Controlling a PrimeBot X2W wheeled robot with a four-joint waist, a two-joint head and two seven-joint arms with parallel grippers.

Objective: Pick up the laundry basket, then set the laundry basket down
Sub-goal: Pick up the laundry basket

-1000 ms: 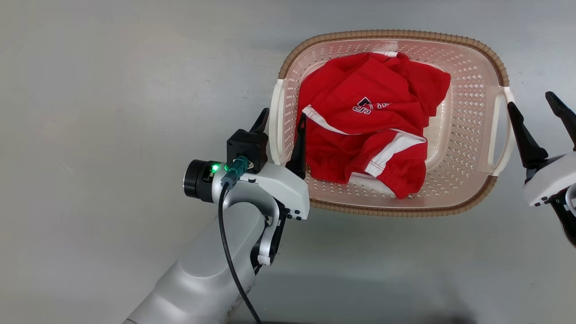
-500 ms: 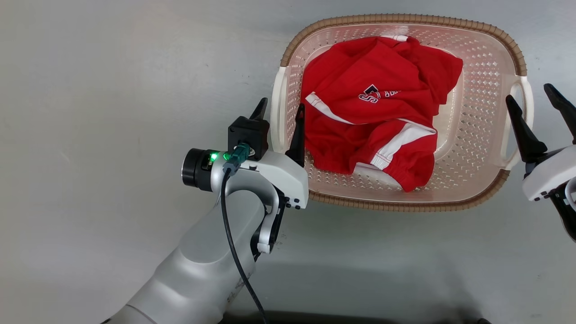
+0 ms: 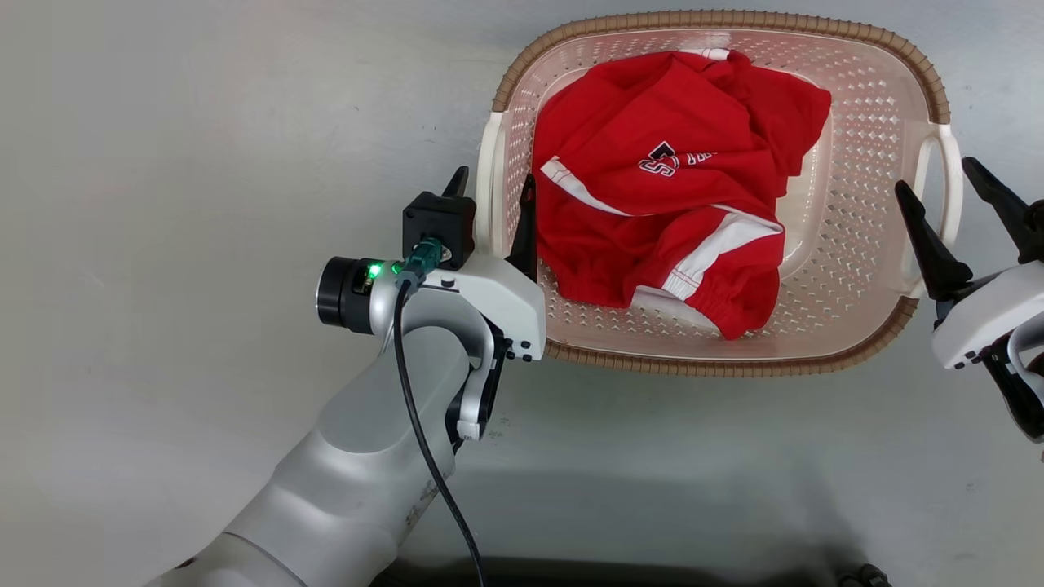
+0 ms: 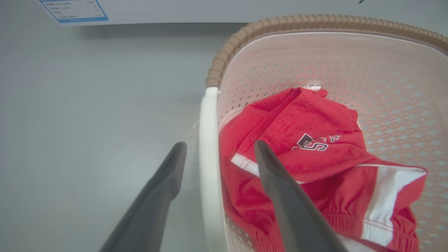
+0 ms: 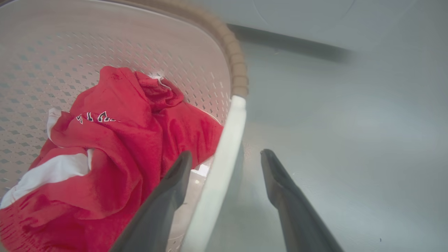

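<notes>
At the top left of the left wrist view, a white label (image 4: pixel 73 10) with a blue border is seen on a white panel (image 4: pixel 210 10) beyond the grey floor (image 4: pixel 87 105). Its print is too small to be read. Further right, a dark, white-edged "S" emblem (image 3: pixel 659 159) is printed on the red garment (image 3: pixel 677 236) bundled in the laundry basket (image 3: pixel 856 122). It is followed by a short row of letters that cannot be made out (white stripes and a gathered cuff are also shown on the cloth).

The left gripper (image 3: pixel 493 178) is spread wide and nothing is clamped. The left white handle (image 3: pixel 487 196) is passed between its fingers, one finger being placed outside the basket and the other inside, near the garment's edge. A green light (image 3: pixel 375 269) is lit on its wrist. This placement is matched in the picture of a second ago. The right gripper (image 3: pixel 936 174) is likewise spread wide with nothing gripped. The right white handle (image 3: pixel 950 191) is now straddled by its fingers, whereas a second ago its inner finger was only level with the handle's outer edge. The basket is also shown larger and higher in the head view than before, with the left gripper shifted along with it, so a move of the camera is indicated.

The basket is set on the floor directly ahead of the robot, open side up. Its long axis is laid from left to right across the head view, with the handles at the two short ends and the brown rim (image 3: pixel 718 19) along the long sides.
</notes>
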